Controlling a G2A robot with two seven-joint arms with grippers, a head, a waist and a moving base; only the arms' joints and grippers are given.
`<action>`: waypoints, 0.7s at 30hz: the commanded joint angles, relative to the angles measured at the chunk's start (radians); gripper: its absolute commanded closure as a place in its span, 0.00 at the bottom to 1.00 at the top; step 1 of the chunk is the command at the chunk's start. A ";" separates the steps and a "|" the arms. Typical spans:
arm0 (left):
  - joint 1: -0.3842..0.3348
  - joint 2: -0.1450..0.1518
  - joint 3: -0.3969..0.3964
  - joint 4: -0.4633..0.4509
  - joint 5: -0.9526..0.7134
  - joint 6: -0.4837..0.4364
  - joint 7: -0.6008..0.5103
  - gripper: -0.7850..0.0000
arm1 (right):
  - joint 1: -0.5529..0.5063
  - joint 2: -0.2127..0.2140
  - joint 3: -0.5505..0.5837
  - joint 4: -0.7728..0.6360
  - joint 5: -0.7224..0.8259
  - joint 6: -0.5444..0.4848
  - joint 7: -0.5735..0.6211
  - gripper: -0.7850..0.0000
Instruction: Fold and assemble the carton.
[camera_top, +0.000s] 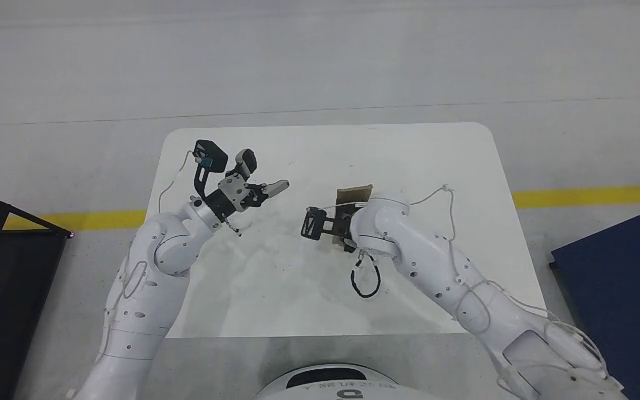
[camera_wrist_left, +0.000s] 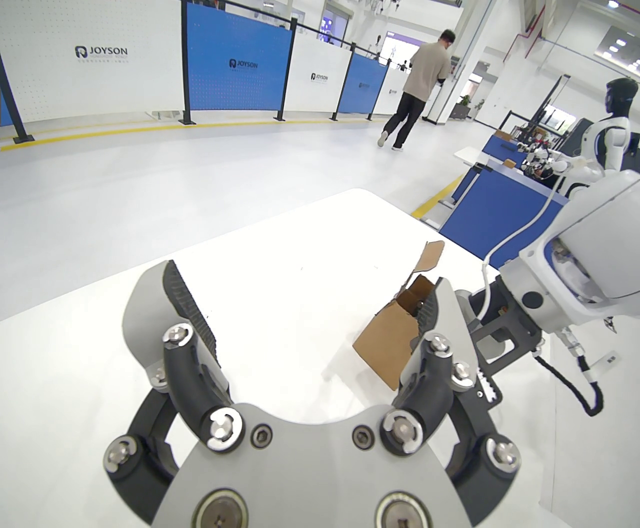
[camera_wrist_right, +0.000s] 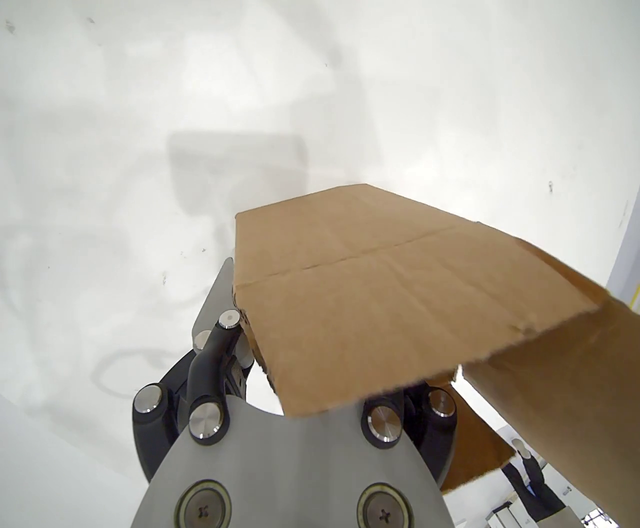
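**Status.** The carton is partly erected. Its walls form an open sleeve, one end flap stands up unfolded and the interior is exposed. By this assessment, flap folding and closure remain to be done.

**Right gripper**. It is partly open at the carton, which is tilted over the table. Contact with the table cannot be confirmed. The creased panel extends forward over the jaws.

**Left gripper**. The jaws are spread wide and hold nothing. It hovers over the table, aimed past the carton, which sits off to its right, just past one fingertip.

**Pose.** The right arm is bent and its wrist is turned inward. The two grippers are near each other but apart.
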 joint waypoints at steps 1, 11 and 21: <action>0.000 0.000 0.000 0.000 0.000 0.000 0.000 0.00 | 0.009 -0.004 -0.012 0.011 0.011 -0.001 0.008 0.62; 0.000 0.000 0.000 0.000 0.000 0.000 0.000 0.00 | 0.004 0.002 -0.037 -0.043 0.007 0.033 0.041 0.47; 0.000 0.000 0.000 0.000 0.000 0.000 0.000 0.00 | -0.144 0.055 0.060 -0.285 -0.100 0.036 -0.023 0.00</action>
